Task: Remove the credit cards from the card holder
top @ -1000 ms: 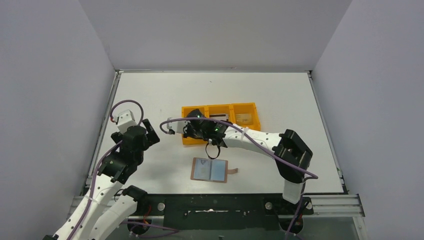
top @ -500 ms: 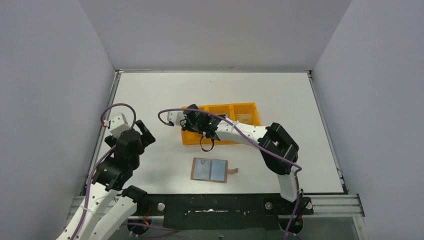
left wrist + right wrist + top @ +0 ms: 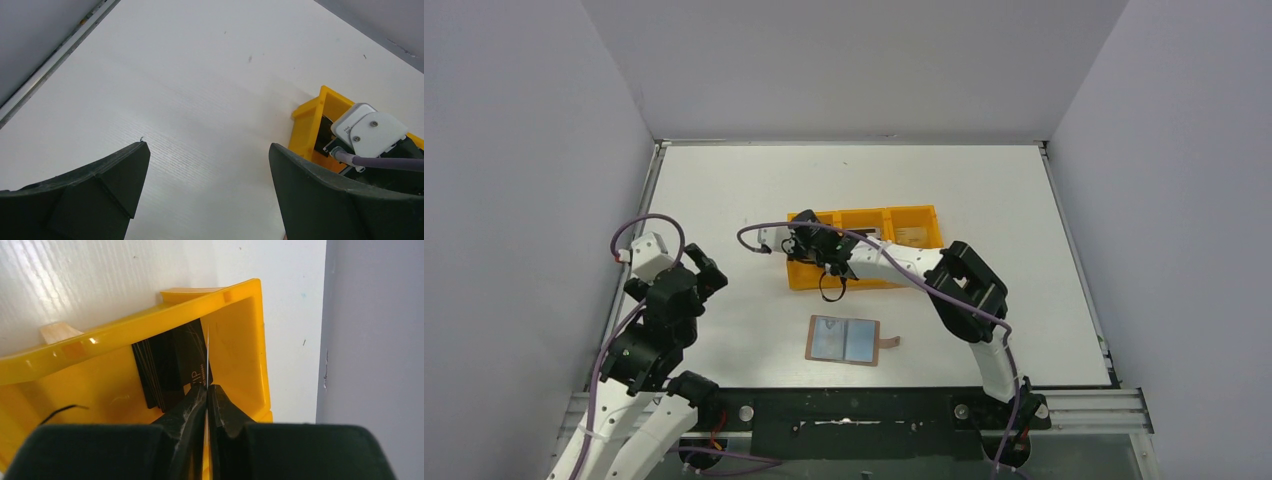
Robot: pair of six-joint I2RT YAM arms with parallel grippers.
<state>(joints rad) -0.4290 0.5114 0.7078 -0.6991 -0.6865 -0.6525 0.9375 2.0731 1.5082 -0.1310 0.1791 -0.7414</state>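
The card holder (image 3: 844,340) lies open and flat on the table near the front, grey-blue inside up, snap tab to its right. My right gripper (image 3: 809,242) hangs over the left compartment of the orange tray (image 3: 924,214). In the right wrist view this gripper (image 3: 207,388) is shut on a thin credit card (image 3: 207,352) seen edge-on. Beside it a stack of black cards (image 3: 160,370) leans in that compartment. My left gripper (image 3: 702,270) stands open over bare table at the left, its fingers (image 3: 115,175) wide apart and nothing between them.
The tray's middle compartment holds a dark card (image 3: 861,232) and its right one a tan card (image 3: 911,236). In the left wrist view the tray's corner (image 3: 310,120) and the right wrist's white camera housing (image 3: 367,125) show at the right. Grey walls enclose the table.
My right gripper has moved lower and slightly back over the tray's left compartment with the card. The left arm has barely moved, still open.
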